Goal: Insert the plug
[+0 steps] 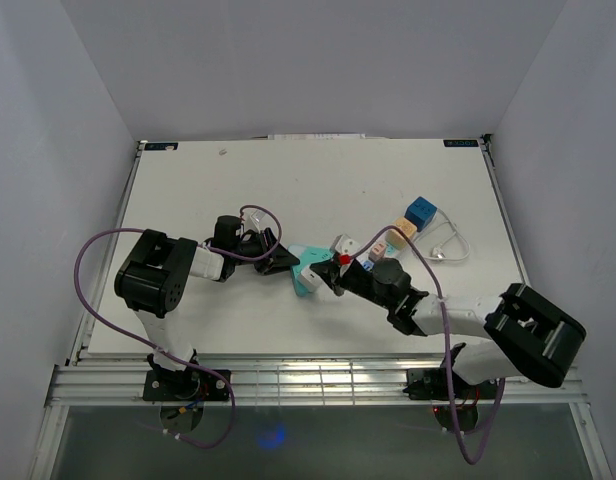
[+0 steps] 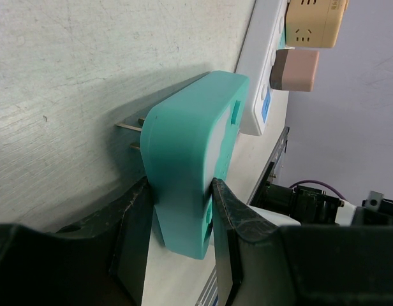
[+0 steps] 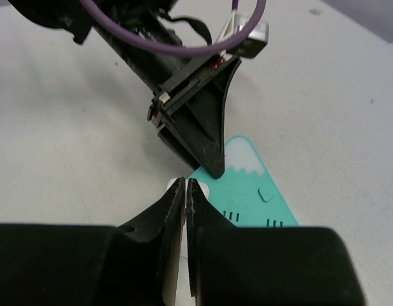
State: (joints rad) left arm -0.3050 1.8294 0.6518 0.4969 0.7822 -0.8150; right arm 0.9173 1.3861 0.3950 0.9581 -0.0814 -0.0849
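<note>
The plug is a teal, mountain-shaped block with metal prongs sticking out of its side, bare above the table. My left gripper is shut on its lower end, one finger on each flat face. From above, the plug hangs between both grippers, just left of the white power strip. My right gripper is shut with nothing between its fingers, its tips right beside the plug and the left gripper's fingertip. A small white piece shows just behind those tips.
The power strip holds a tan plug and a pink plug. A blue cube and a loop of white cable lie at its far right end. Purple cables run along both arms.
</note>
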